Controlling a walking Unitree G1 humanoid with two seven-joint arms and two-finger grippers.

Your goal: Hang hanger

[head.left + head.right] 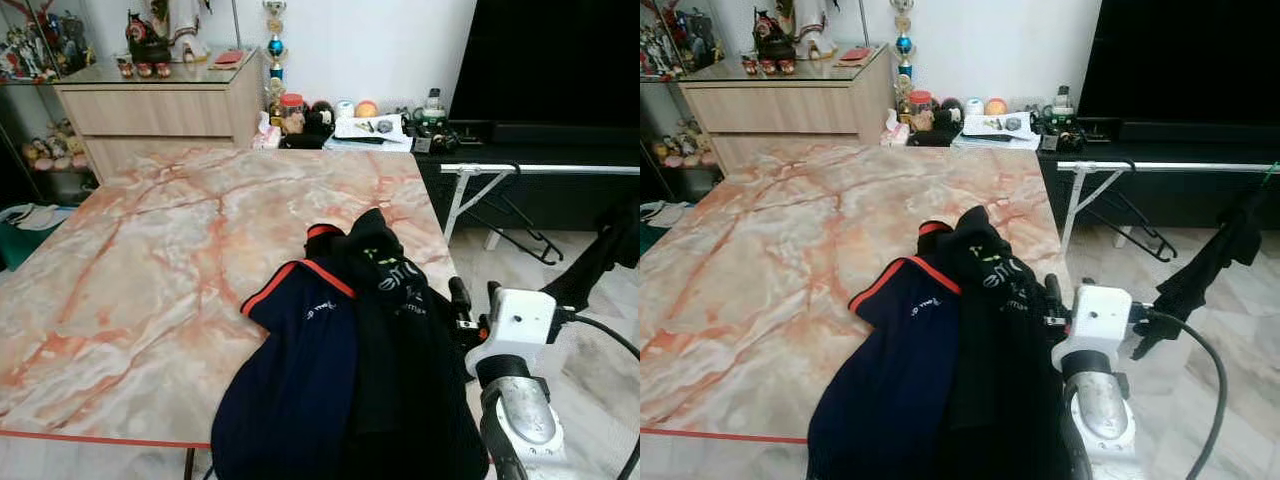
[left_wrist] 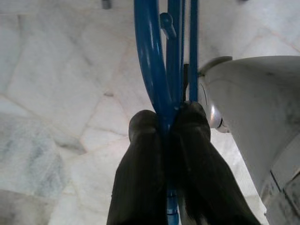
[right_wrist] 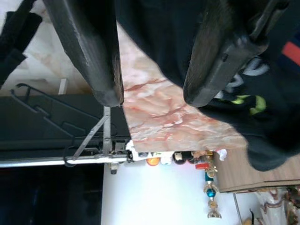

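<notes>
A blue hanger (image 2: 152, 56) is clamped between the black fingers of my left gripper (image 2: 168, 119), which is shut on it low above the pale marble floor. On the near right corner of the marble table (image 1: 180, 260) lies a pile of clothes: a navy shirt with orange trim (image 1: 300, 370) and a black garment (image 1: 390, 330). At the table's right edge, beside the black garment, my right gripper (image 1: 475, 297) stands open and holds nothing. Beyond it a white clothes rail (image 1: 540, 168) carries a black hanger (image 1: 520, 225) and a dark garment (image 1: 600, 255).
A wooden sideboard (image 1: 160, 110) with figurines stands at the back left. Jars and small items (image 1: 340, 120) crowd a low black unit behind the table. A big black screen (image 1: 550, 60) is at the back right. Open marble floor (image 1: 590, 350) lies to the right of the table.
</notes>
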